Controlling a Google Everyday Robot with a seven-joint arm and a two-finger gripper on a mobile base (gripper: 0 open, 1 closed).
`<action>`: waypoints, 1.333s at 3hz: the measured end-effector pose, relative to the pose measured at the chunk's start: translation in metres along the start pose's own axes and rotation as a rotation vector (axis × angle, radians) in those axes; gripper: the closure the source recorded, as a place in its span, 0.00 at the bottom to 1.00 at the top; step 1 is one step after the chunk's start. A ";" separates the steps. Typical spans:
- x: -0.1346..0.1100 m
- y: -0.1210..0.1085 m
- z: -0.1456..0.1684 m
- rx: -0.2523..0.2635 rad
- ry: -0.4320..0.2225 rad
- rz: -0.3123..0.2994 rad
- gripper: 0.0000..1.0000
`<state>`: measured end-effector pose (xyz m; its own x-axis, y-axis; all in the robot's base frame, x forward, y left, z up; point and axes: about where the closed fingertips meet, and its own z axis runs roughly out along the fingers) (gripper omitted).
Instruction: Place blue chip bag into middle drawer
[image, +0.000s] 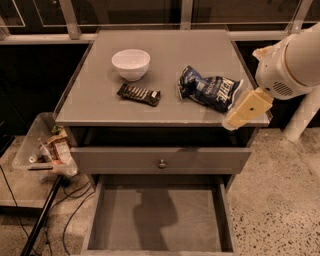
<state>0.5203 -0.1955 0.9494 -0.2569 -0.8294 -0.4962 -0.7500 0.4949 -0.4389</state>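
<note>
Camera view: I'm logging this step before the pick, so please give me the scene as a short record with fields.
bag: crumpled navy foil blue chip bag, lying on the grey cabinet top, right of centre
gripper: cream gripper at the top's front right edge, beside the bag's right end; contact unclear
target: wide, shallow grey middle drawer, pulled open below the closed grey drawer front
others: round white bowl and slim black candy bar, left of the bag
progress: bag not yet in drawer
</note>
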 end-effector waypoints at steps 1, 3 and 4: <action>0.000 0.000 0.000 0.000 0.000 0.000 0.00; -0.013 -0.004 0.024 0.019 -0.054 -0.127 0.00; -0.021 -0.006 0.045 0.029 -0.061 -0.185 0.00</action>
<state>0.5575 -0.1691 0.9288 -0.0782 -0.8901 -0.4490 -0.7632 0.3432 -0.5475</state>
